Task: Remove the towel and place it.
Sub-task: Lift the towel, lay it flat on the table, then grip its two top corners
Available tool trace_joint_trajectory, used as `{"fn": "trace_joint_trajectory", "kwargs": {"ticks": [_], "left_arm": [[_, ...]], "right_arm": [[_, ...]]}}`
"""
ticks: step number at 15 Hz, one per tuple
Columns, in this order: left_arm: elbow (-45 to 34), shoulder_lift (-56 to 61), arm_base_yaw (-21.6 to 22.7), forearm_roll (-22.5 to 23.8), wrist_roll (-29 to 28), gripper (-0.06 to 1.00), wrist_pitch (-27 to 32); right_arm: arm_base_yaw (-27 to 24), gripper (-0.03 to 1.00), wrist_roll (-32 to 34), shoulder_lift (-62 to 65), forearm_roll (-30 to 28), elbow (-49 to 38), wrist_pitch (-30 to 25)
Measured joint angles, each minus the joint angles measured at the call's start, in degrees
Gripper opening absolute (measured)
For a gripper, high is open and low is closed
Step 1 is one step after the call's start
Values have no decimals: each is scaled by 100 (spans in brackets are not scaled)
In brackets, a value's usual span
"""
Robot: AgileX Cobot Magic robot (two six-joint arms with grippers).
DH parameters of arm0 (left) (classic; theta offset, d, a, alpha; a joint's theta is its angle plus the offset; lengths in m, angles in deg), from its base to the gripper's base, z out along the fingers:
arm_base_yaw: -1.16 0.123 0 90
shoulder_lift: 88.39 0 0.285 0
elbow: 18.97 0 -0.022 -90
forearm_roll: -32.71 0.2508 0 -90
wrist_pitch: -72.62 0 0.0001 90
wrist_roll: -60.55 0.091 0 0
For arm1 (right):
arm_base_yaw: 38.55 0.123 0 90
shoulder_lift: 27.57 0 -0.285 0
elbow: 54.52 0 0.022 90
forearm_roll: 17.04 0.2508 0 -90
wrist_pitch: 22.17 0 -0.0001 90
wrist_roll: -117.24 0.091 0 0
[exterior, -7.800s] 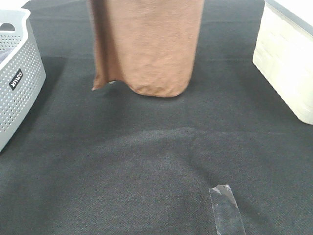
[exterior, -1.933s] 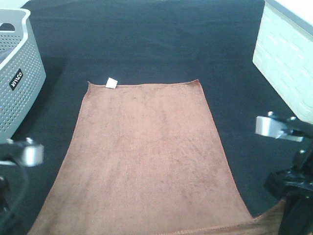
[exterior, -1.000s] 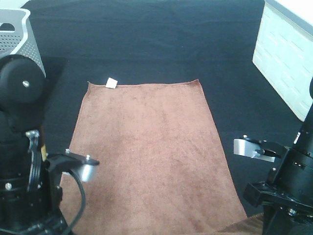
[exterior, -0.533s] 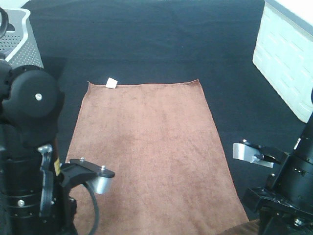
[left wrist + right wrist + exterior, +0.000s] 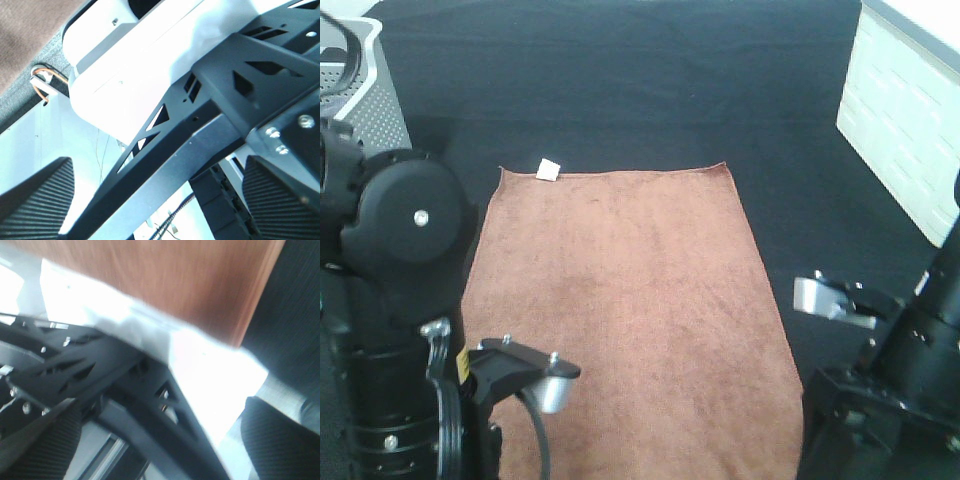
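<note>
**Left tool [image 5: 157,200] and right tool [image 5: 160,440] released; towel [image 5: 630,300] flat on the bench [image 5: 620,80].**
Each tool's pads stand wide apart with nothing between them. The towel lies spread and smooth at mid-frame, its white tag [image 5: 549,168] at its upper-left corner, clear of the basket [image 5: 380,90] at upper left. Removal and placement look complete, and little seems left to do.

Nothing legible; white tag [image 5: 549,168] on towel [image 5: 630,300] seems blank.

The towel [image 5: 630,320] lies flat on the middle of the bench [image 5: 620,90], its tag [image 5: 549,168] at the far left corner. A basket [image 5: 372,100] stands far left and a bin [image 5: 905,115] far right. The left arm [image 5: 400,300] and right arm [image 5: 905,380] flank the towel's near end.
</note>
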Motion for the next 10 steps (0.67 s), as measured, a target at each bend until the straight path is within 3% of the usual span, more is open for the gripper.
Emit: {"fn": "trace_joint_trajectory", "kwargs": {"ticks": [3, 5, 8, 10], "left_arm": [[567, 0, 143, 470, 23, 85, 52], [1089, 0, 842, 877, 212, 85, 155], [1931, -235, 2280, 1020, 751, 85, 292], [2584, -647, 2979, 1106, 917, 85, 201]], "right_arm": [[-17, 81, 189, 0, -395, 831, 63], [-235, 81, 630, -11, -991, 1719, 309], [-928, 81, 762, -309, -985, 3243, 0], [-1026, 82, 762, -842, -985, 4257, -298]]}}
